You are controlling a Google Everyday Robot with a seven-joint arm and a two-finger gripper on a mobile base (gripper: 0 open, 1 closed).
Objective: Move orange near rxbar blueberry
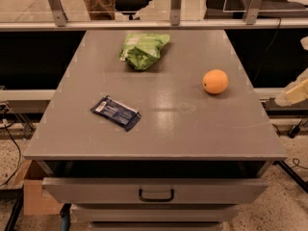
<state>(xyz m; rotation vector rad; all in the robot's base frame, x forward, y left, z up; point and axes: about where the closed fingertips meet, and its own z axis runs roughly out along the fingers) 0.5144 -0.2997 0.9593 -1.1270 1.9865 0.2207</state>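
Observation:
The orange (215, 82) sits on the right side of the grey table top (192, 124), toward the back. The rxbar blueberry (116, 112), a flat dark blue wrapper with a white end, lies on the left side nearer the front, well apart from the orange. My gripper (292, 93) shows only as a pale cream part at the right edge of the view. It is off the table's right side, level with the orange and not touching it. It holds nothing that I can see.
A light green snack bag (143, 49) lies at the back middle of the table. A drawer with a dark handle (156, 195) stands slightly open under the front edge. A metal rail (159, 25) runs behind the table. A cardboard box (33, 191) sits on the floor at the lower left.

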